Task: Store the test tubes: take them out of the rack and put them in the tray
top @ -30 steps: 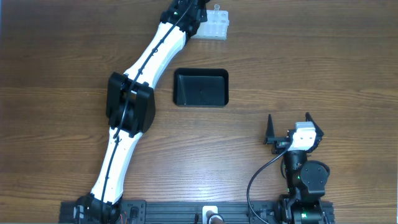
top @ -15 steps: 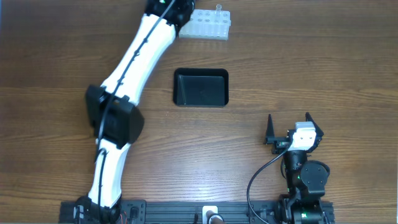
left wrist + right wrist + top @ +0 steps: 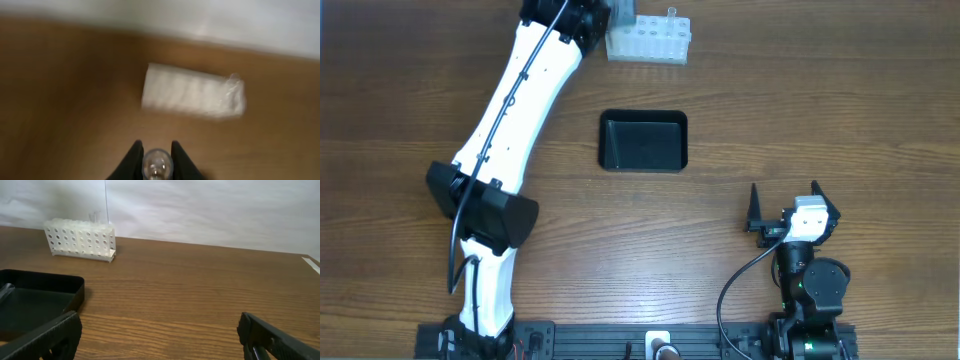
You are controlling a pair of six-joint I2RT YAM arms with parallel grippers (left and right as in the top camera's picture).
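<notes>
Far left, near the table's (image 3: 840,100) back edge, left gripper (image 3: 156,149): hangs just beside the white rack (image 3: 648,40), pinches a test tube (image 3: 157,166) between its fingers. In the rack's right end: holds one more tube (image 3: 671,14). Mid-table, apart from the rack: black tray (image 3: 643,140). Far right, right gripper (image 3: 786,208): rests by its base, fingers spread wide.

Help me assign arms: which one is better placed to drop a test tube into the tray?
Left: left claw grips a test tube near the rack; right claw is open and empty.
</notes>
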